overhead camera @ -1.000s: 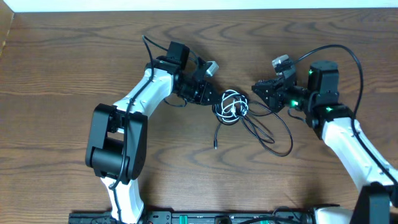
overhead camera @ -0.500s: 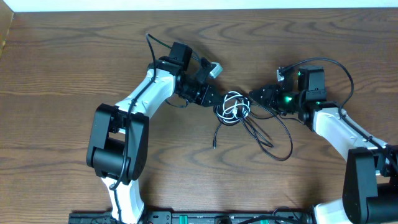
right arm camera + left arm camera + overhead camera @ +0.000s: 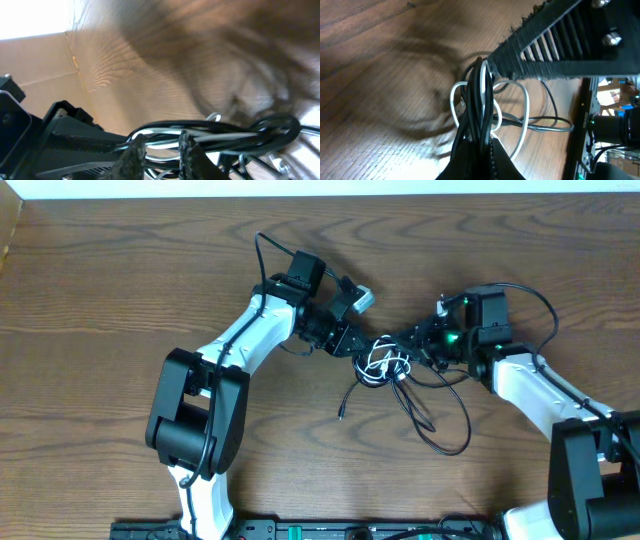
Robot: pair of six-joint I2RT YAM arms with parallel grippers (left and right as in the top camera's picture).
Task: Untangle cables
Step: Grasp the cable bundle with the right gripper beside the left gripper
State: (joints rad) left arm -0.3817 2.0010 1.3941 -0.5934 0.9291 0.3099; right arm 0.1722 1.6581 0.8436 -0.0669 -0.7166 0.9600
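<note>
The cables [image 3: 384,361] form a small knot of white and black strands at the table's middle, with long black loops [image 3: 441,423] trailing toward the front right. My left gripper [image 3: 356,344] is at the knot's left edge. In the left wrist view it [image 3: 479,145] is shut on a bundle of black strands, and white loops [image 3: 525,117] hang beyond. My right gripper [image 3: 408,340] meets the knot from the right. Its fingers [image 3: 133,154] stand a little apart, and black and white strands [image 3: 225,134] cross the gap at its tips [image 3: 159,144]. Whether they are clamped does not show.
One loose black cable end [image 3: 342,415] lies on the wood in front of the knot. The thicker wires of the arms arch over each wrist [image 3: 530,295]. A black rail with electronics [image 3: 330,530] runs along the table's front edge.
The right gripper has moved left up to the knot. The left gripper has shifted right and slightly toward the front, still holding its strands, and the knot has shifted right with it.
</note>
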